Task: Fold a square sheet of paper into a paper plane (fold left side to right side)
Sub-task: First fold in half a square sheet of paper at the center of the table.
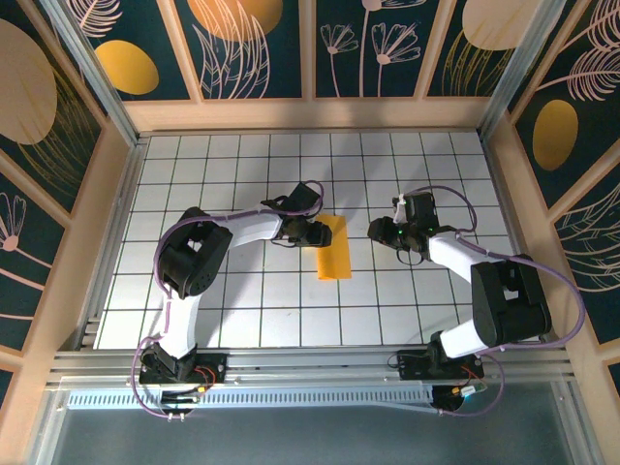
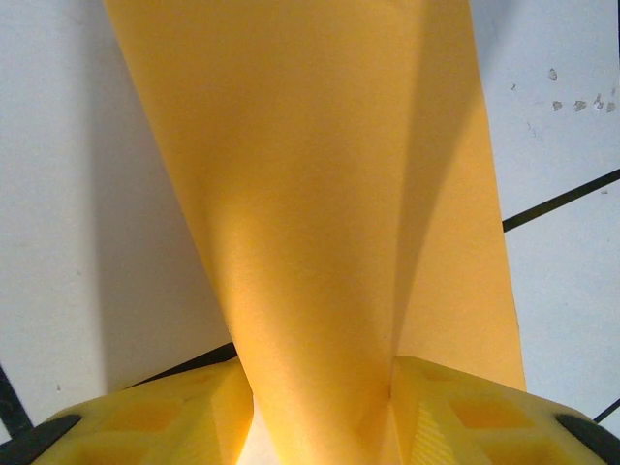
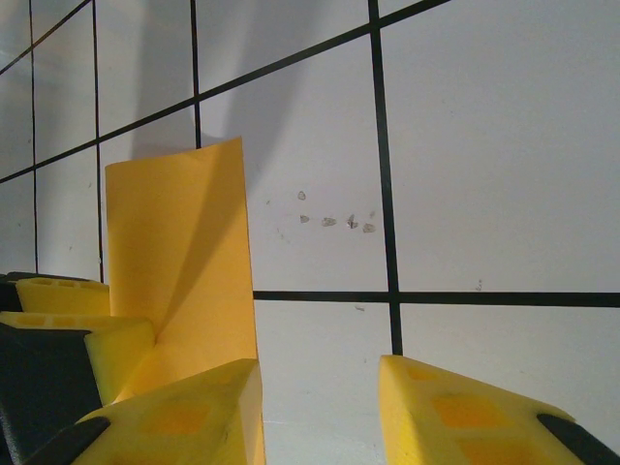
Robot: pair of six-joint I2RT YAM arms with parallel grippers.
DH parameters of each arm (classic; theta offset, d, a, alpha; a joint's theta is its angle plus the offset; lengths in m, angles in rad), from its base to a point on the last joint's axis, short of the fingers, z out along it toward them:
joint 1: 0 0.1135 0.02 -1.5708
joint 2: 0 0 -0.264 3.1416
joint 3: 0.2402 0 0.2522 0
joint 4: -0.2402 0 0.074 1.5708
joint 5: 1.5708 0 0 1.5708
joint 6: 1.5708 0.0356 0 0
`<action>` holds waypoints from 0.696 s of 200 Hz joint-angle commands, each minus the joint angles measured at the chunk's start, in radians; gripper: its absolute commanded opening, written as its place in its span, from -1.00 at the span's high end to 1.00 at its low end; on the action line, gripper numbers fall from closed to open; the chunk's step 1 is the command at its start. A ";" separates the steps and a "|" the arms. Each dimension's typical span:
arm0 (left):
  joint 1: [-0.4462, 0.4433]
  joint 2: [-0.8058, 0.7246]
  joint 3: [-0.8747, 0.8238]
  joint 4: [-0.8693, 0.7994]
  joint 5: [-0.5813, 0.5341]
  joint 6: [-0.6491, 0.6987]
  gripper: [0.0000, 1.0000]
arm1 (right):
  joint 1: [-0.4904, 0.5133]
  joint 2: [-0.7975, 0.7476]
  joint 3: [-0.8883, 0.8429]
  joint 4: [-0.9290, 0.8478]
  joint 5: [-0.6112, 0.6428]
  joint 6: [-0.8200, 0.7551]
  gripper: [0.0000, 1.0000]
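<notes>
The left gripper (image 2: 323, 397) is part open, its fingers on either side of the folded-over part of the square sheet of paper (image 1: 332, 248), which arches over itself on the worktop (image 1: 242, 320). The right gripper (image 3: 320, 402) stands beside it, apart and empty. The first fold looks half made; creasing and later folds remain.

No text, label, brand, number or sign can be read on any surface.
</notes>
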 commanded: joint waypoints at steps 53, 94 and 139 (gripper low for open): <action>-0.009 0.092 -0.053 0.024 -0.064 0.018 0.12 | -0.004 -0.002 -0.013 0.002 -0.019 -0.021 0.26; -0.007 0.082 -0.059 0.019 -0.076 0.028 0.13 | -0.004 -0.001 -0.012 0.002 -0.017 -0.023 0.26; -0.007 0.062 -0.067 0.014 -0.093 0.035 0.13 | -0.005 0.003 -0.011 0.001 -0.019 -0.026 0.26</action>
